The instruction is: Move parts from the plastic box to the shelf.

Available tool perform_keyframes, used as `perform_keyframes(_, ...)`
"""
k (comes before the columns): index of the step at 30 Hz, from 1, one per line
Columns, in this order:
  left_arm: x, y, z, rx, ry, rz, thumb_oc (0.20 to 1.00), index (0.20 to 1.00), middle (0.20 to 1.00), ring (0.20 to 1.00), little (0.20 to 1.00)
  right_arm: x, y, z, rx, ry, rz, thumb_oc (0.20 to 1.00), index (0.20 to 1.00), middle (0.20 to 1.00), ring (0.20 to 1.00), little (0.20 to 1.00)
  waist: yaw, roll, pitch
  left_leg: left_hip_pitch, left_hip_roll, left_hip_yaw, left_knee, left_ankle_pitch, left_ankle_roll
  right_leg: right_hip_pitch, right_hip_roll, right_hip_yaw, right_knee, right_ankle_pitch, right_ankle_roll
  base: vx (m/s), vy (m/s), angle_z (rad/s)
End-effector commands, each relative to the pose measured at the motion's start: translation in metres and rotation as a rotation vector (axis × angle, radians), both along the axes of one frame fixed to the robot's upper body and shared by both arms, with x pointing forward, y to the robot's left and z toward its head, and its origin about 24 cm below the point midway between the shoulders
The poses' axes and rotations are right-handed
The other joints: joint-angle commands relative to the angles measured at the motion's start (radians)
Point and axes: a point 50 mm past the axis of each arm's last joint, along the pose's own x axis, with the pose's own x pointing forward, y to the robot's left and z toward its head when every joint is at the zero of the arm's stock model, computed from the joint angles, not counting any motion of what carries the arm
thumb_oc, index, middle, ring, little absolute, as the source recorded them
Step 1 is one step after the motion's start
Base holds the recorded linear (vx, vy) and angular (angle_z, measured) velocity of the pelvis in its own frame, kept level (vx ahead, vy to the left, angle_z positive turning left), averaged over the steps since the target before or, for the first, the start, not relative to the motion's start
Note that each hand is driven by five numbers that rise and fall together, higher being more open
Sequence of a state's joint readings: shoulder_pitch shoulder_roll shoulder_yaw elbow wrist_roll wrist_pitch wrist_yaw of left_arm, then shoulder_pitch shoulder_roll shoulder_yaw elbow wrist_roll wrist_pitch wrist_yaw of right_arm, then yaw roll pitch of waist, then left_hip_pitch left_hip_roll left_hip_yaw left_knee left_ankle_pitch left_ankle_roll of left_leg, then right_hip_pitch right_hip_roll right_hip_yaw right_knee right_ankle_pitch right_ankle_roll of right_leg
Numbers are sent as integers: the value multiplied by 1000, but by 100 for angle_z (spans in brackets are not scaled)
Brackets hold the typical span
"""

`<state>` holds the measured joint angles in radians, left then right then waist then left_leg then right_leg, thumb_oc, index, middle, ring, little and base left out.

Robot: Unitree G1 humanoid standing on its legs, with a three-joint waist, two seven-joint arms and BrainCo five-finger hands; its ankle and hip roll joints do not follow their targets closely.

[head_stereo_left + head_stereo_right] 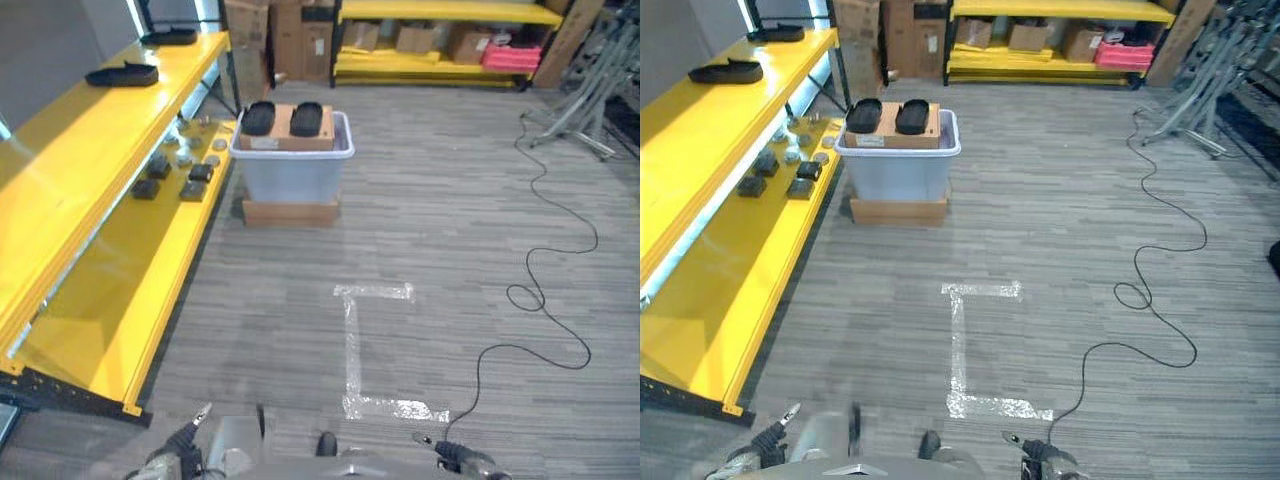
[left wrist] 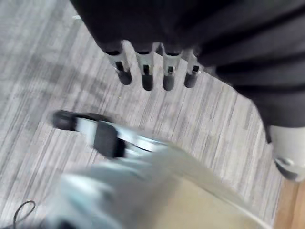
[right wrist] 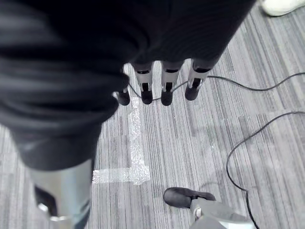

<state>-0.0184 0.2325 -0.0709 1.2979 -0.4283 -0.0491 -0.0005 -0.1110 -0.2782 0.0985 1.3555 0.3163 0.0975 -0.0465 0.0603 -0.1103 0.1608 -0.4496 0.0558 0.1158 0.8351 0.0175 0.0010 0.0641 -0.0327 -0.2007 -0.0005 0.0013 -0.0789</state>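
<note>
The translucent plastic box (image 1: 292,175) stands on a flat cardboard carton (image 1: 290,212) a few steps ahead, beside the end of the yellow shelf (image 1: 60,170). A cardboard insert on the box carries two black oval parts (image 1: 258,118). Several small dark and grey parts (image 1: 170,178) lie on the shelf's lower level, and two long black parts (image 1: 122,74) on its top level. My left hand (image 2: 146,76) hangs over the carpet with straight fingers and holds nothing. My right hand (image 3: 167,88) hangs the same way, open and holding nothing, above the floor tape.
A C-shaped strip of white tape (image 1: 352,345) marks the carpet between me and the box. A second yellow rack with cardboard boxes (image 1: 440,40) lines the far wall. Metal stands (image 1: 590,110) occupy the far right.
</note>
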Motion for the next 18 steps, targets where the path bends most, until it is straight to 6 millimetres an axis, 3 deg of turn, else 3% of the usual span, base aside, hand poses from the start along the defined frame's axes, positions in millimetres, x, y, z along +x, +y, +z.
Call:
perform_keyframes(1,4,2,1,11,-14,52,1000,1000,1000,1000,1000,-34,-23,1,-83,113,-19,1000,1000,1000,1000,1000,-4,57,5,200,-13,55,-421,18,-30,-3,-2,38,-4,34,117,379,127,-41)
perform_keyframes(3,-1,2,0,9,-5,74,1000,1000,1000,1000,1000,-37,-23,0,-91,122,-15,1000,1000,1000,1000,1000,8,81,0,182,-21,55,-598,92,-50,13,14,52,8,19,122,414,160,-30)
perform_keyframes(4,-4,3,0,6,4,96,1000,1000,1000,1000,1000,-40,-24,0,-99,129,-6,1000,1000,1000,1000,1000,18,100,1,159,-7,50,-680,161,-65,30,27,64,23,4,119,318,114,-15)
perform_keyframes(5,-4,3,0,6,4,96,1000,1000,1000,1000,1000,-40,-24,0,-99,129,-6,1000,1000,1000,1000,1000,18,100,1,159,-7,50,-680,161,-65,30,27,64,23,4,119,596,234,-20)
perform_keyframes(6,-9,4,-1,-4,16,129,1000,1000,1000,1000,1000,-45,-24,0,-116,136,16,1000,1000,1000,1000,1000,32,119,3,133,0,57,-776,189,-71,59,31,72,51,-27,115,628,264,-39)
perform_keyframes(8,-17,5,-2,-10,23,174,1000,1000,1000,1000,1000,-45,-24,0,-131,127,39,1000,1000,1000,1000,1000,50,136,5,95,15,59,-786,201,-73,98,21,68,109,-89,110,748,319,-22)
perform_keyframes(10,-20,6,-3,-9,28,202,1000,1000,1000,1000,1000,-41,-21,-1,-134,108,62,1000,1000,1000,1000,1000,58,136,-2,102,13,75,-755,167,-56,119,1,69,152,-143,117,612,257,-53)
perform_keyframes(11,-23,7,-3,3,39,210,1000,1000,1000,1000,1000,-36,-16,-2,-121,87,72,1000,1000,1000,1000,1000,70,129,-19,102,-1,66,-684,133,-37,148,-19,72,189,-195,128,672,260,-68)
perform_keyframes(12,-23,7,-3,9,43,201,1000,1000,1000,1000,1000,-34,-13,-2,-108,73,74,1000,1000,1000,1000,1000,77,126,-28,93,-11,63,-635,119,-29,161,-28,74,211,-209,131,657,256,-57)
perform_keyframes(13,-22,8,-2,12,41,188,1000,1000,1000,1000,1000,-32,-10,-3,-96,58,77,1000,1000,1000,1000,1000,81,116,-34,98,-33,71,-609,93,-11,170,-47,64,254,-207,139,536,251,-35)
perform_keyframes(15,-19,8,-2,11,41,147,1000,1000,1000,1000,1000,-28,-4,-4,-68,19,85,1000,1000,1000,1000,1000,85,107,-52,138,-86,77,-621,43,42,148,-87,41,407,-138,174,420,243,-18)
perform_keyframes(16,-19,8,-2,11,41,147,1000,1000,1000,1000,1000,-28,-4,-4,-68,19,85,1000,1000,1000,1000,1000,86,107,-52,138,-87,78,-622,43,42,147,-88,41,408,-139,174,409,316,-2)
perform_keyframes(17,-17,4,-3,11,51,108,1000,1000,1000,1000,1000,-23,-1,-4,-61,-5,62,1000,1000,1000,1000,1000,83,109,-67,195,-139,70,-656,1,92,62,-124,37,604,-39,216,382,313,6)
perform_keyframes(18,-15,3,-3,14,51,101,1000,1000,1000,1000,1000,-20,0,-4,-52,-12,64,1000,1000,1000,1000,1000,78,116,-70,229,-153,66,-680,-17,111,-9,-136,42,689,-4,220,466,348,-7)
